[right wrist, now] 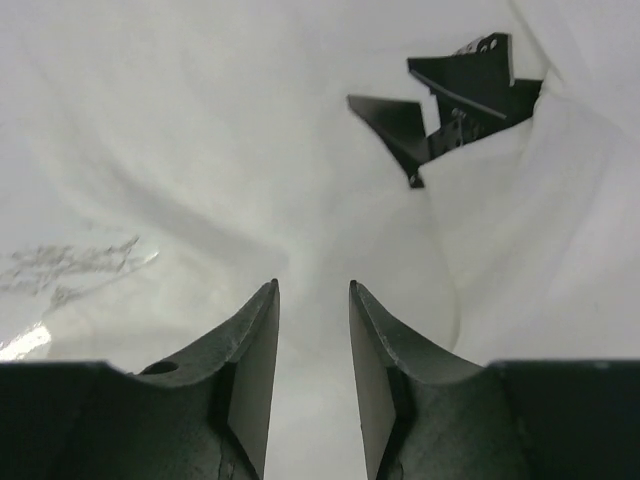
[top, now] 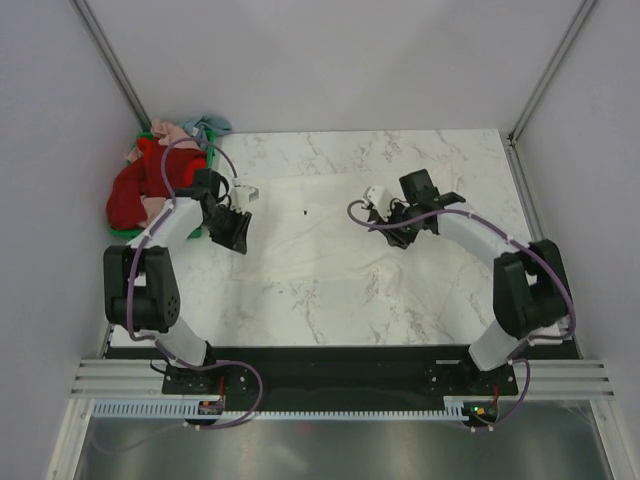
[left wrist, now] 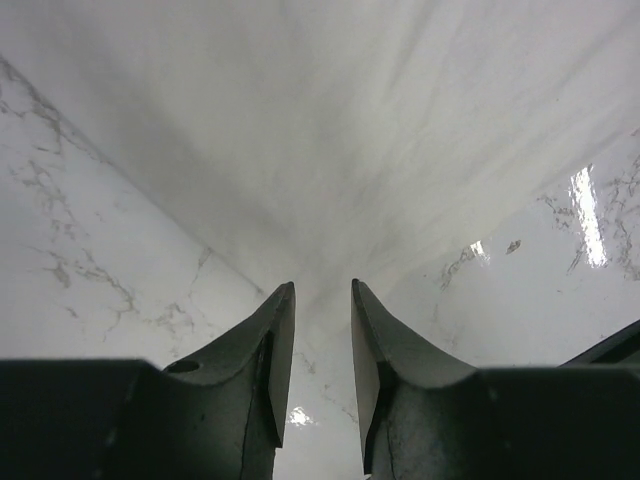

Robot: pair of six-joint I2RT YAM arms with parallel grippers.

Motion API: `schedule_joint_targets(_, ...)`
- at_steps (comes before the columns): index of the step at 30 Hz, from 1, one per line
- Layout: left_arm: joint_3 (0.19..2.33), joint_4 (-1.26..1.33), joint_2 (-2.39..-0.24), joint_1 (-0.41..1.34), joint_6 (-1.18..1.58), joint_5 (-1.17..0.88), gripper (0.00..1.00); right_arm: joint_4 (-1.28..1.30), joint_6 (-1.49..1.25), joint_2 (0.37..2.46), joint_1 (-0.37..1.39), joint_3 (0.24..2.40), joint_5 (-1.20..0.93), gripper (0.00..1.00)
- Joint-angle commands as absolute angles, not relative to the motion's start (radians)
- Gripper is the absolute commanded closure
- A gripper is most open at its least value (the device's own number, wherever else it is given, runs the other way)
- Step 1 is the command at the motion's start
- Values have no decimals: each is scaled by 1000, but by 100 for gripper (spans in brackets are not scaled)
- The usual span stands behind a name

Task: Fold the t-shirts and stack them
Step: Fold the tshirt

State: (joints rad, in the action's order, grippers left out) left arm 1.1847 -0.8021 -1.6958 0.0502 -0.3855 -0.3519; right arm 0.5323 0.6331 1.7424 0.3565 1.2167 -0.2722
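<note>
Top external view, nearest the arm bases: bare marble worktop. Beyond it the cream-white t-shirt lies spread flat, with its small black print facing up. The left gripper is above its left side and the right gripper above its right. Each wrist view shows jaws drawn nearly together, nothing in the narrow gap and creased white cloth beyond. Farthest, at the far left corner, a red shirt, a pink shirt and a pale blue shirt lie heaped.
</note>
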Motion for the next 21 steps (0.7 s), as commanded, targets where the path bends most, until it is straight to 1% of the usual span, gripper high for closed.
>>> schedule_joint_targets(1, 1131, -772, -1588, 52, -502, -328, 63, 551, 759, 1543, 359, 1073, -310, 58)
schedule_joint_targets(2, 1105, -770, -1586, 52, -514, -318, 64, 548, 779, 1514, 359, 993, -292, 58)
schedule_joint_targets(5, 1074, -759, -1585, 52, -506, -313, 64, 548, 859, 1418, 359, 866, -262, 58)
schedule_joint_targets(9, 1051, -744, -1588, 52, -470, -313, 64, 587, 972, 1294, 360, 758, -261, 58)
schedule_joint_targets(11, 1051, -745, -1597, 52, -439, -305, 64, 629, 1024, 1252, 360, 717, -256, 58)
schedule_joint_targets(17, 1065, -741, -1586, 51, -405, -278, 64, 836, 1242, 1030, 360, 658, -270, 58)
schedule_joint_targets(21, 1065, -742, -1563, 49, -396, -264, 64, 954, 1328, 973, 360, 635, -273, 57)
